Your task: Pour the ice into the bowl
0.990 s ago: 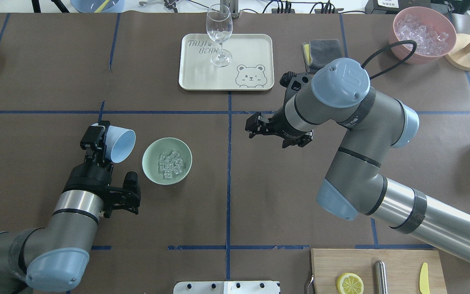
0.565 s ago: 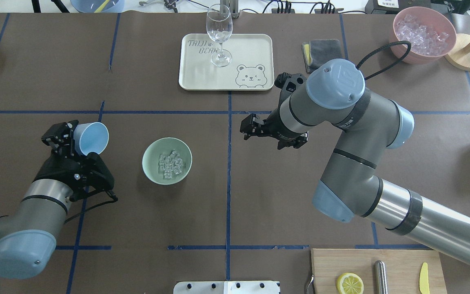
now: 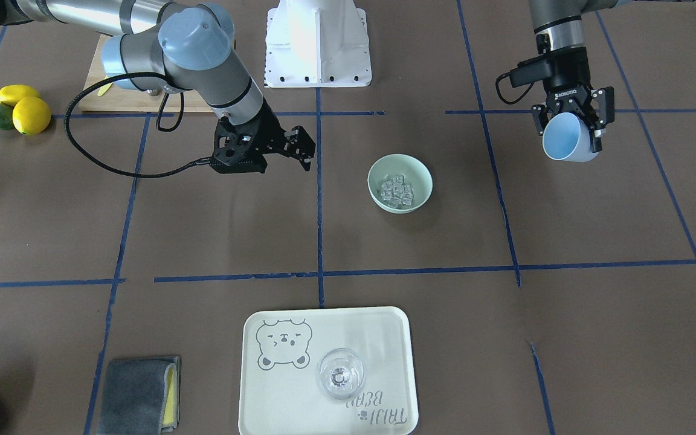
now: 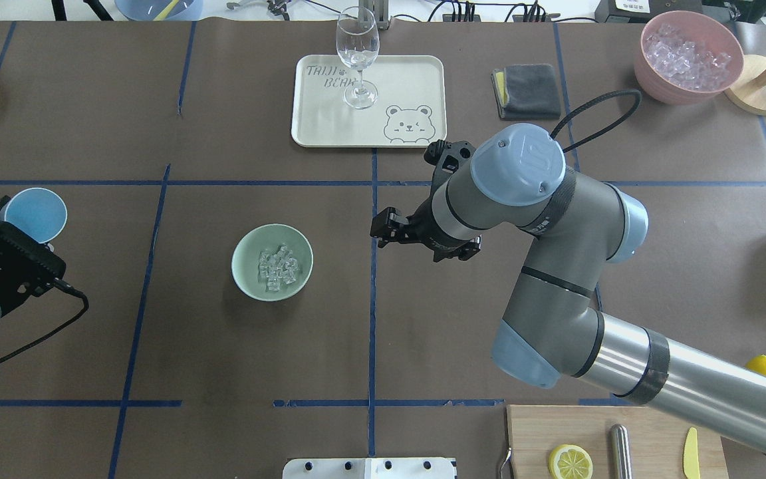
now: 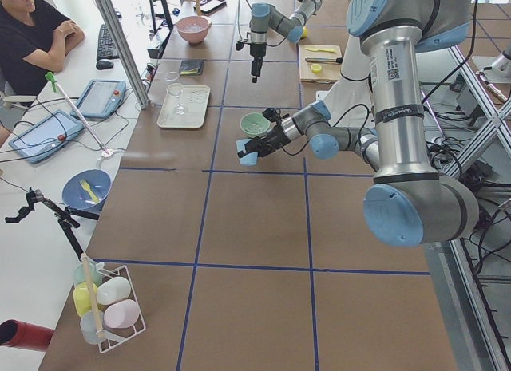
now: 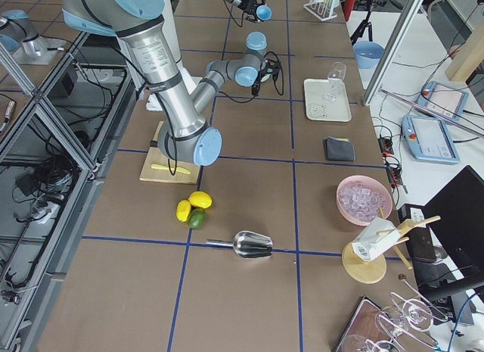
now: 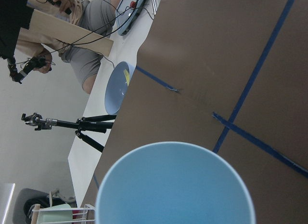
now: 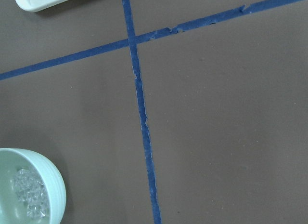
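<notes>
Overhead exterior view, far left: the left hand (image 3: 570, 127) pinches a light blue cup (image 4: 35, 214) between its fingers, the cup's mouth turned up toward the camera and its inside plain blue. Well to the right, the mint-green bowl (image 4: 247, 249) stands upright on the brown surface (image 4: 223, 359), apart from both hands, with the ice (image 4: 278, 268) heaped inside it. Right of the bowl, just across the central blue tape line, the right hand (image 3: 307, 151) hovers with its fingers spread and nothing between them. Beyond it, a cream tray (image 4: 416, 73) carries a clear glass (image 4: 357, 50). Further right lie a grey cloth (image 4: 530, 91) and a pink container (image 4: 649, 73).
</notes>
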Motion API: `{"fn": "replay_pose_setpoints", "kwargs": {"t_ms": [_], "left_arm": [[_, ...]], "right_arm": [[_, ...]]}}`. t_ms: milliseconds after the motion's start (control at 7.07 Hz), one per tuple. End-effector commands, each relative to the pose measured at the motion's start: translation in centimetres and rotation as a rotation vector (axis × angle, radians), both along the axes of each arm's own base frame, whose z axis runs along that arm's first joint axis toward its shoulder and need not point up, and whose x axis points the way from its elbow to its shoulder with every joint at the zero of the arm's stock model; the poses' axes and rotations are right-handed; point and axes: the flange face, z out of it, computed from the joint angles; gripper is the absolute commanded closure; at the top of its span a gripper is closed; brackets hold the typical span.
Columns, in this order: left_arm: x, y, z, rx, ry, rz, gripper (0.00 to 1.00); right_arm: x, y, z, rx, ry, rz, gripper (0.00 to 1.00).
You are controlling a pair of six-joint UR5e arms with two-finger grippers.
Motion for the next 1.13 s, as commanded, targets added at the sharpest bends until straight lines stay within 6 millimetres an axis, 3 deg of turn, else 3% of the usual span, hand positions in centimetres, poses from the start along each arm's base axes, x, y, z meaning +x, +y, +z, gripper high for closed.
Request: {"fn": "replay_pose_setpoints", "kwargs": {"t_ms": [0,283,424,707,990], "left_arm": [[-2.5,0.7,6.6,0.052,0.267,-0.044,1.00],[-4.3,1.4,10.8,0.103,0.473,-0.051,1.00],[-4.4,1.4,11.5,0.077,0.581,-0.088,1.00],[-4.0,1.4,11.6,-0.001,0.775,-0.167,1.00],[-3.7,1.4,10.9,-0.013,0.815,-0.172,1.00]], "right_arm": [[-2.1,1.1,-0.7,0.004,0.007,0.018,0.00],[-4.4,1.2,-1.4,0.006,0.017,0.017,0.00],[-4.6,1.4,-1.5,0.003,0.017,0.014,0.00],[-5.7,1.4,-2.3,0.004,0.017,0.008,0.00],[-9.7,-0.8,-6.4,0.015,0.028,0.031,0.00]]}}
